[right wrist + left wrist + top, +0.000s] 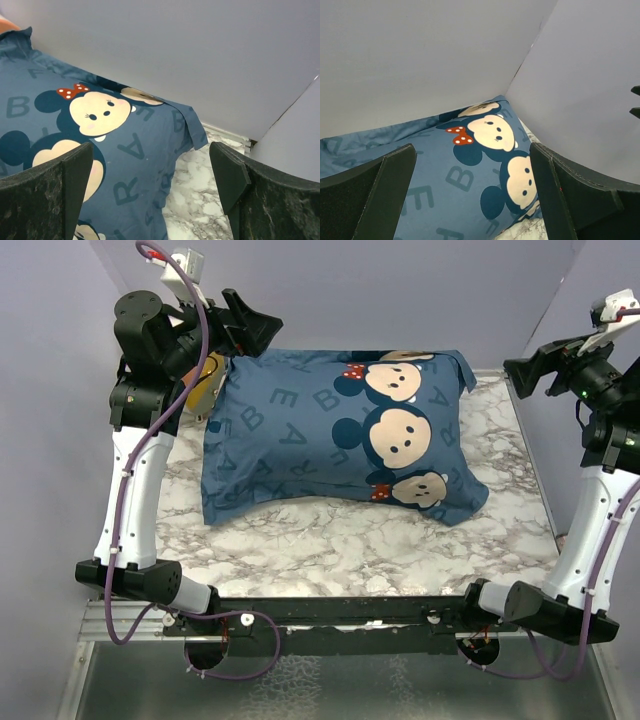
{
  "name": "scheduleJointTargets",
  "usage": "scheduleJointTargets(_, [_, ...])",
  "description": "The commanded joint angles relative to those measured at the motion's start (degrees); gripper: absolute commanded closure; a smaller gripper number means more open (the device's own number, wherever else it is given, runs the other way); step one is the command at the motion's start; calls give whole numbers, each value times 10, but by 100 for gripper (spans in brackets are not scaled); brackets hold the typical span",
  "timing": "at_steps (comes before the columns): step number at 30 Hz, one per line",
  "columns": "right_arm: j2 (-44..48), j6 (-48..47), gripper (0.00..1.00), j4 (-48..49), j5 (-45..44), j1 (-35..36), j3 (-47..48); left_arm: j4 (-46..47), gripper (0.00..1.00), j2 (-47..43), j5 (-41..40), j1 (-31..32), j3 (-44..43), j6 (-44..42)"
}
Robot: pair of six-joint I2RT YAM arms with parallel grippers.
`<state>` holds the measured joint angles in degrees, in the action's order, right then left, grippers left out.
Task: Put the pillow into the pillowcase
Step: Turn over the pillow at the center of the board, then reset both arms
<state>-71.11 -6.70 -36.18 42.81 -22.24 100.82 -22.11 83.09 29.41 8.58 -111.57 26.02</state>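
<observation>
The blue pillowcase [330, 435] with dark letters and mouse faces lies plump and filled on the marble table [320, 550]. The white pillow is hidden; none of it shows. The pillowcase also shows in the left wrist view [445, 165] and the right wrist view [100, 150]. My left gripper [250, 325] is open and empty, raised above the case's far left corner. My right gripper [535, 370] is open and empty, raised off the case's right end, apart from it.
A cream and orange object [205, 385] sits behind the left arm at the case's left end. Grey walls [400, 290] close in the back and sides. Bare marble lies in front of the case and along its right side [215, 195].
</observation>
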Motion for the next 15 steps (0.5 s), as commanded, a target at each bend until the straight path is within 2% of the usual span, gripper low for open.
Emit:
scheduleJointTargets(1, [17, 2, 0, 26, -25, -3, 8, -1, 1, 2, 18, -6, -12, -1])
scheduleJointTargets(15, [1, 28, 0, 39, -42, -3, 33, 0, 1, 8, 25, -11, -18, 0])
